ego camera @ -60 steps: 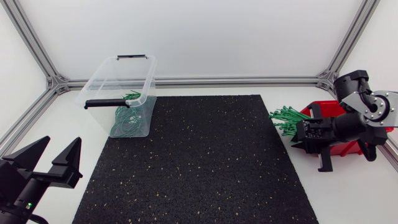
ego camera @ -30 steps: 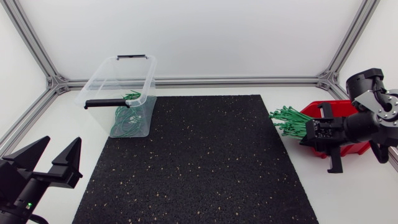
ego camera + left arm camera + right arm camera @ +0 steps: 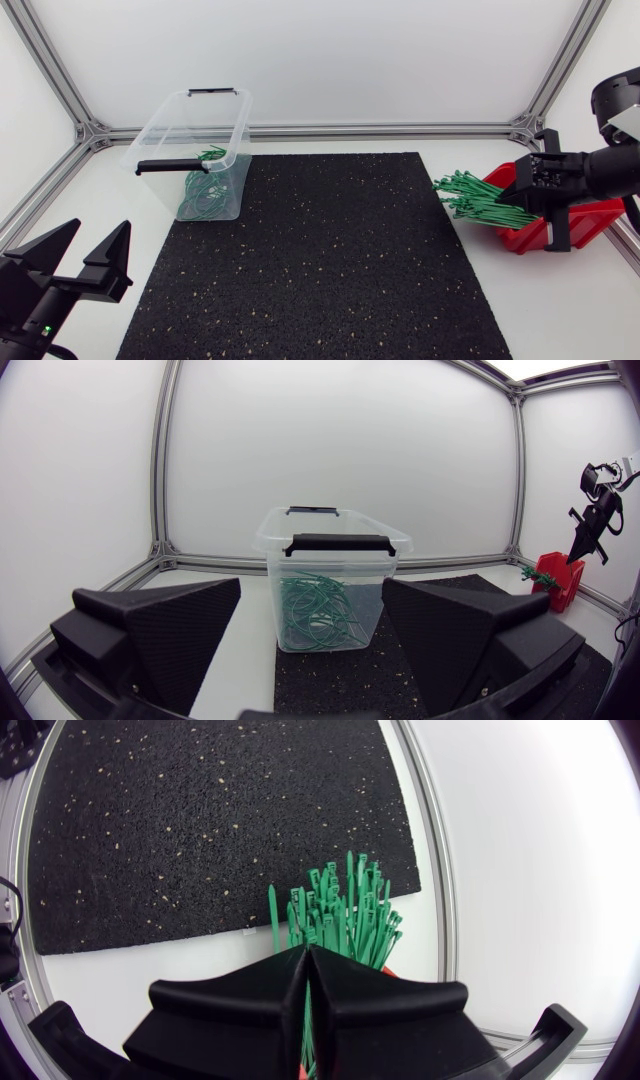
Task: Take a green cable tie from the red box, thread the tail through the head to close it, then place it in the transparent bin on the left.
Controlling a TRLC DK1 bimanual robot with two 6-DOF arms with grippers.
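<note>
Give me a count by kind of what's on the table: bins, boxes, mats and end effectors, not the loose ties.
Transparent bin: 1
Red box: 1
Black mat: 1
End effector: 2 (left end effector open, right end effector shut on a green cable tie)
Total: 5

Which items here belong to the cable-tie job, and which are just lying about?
Job:
red plastic box
bundle of green plastic cable ties
transparent plastic bin with black handles
right gripper, shut on a green tie
left gripper, open

Just lying about:
black speckled rubber mat
</note>
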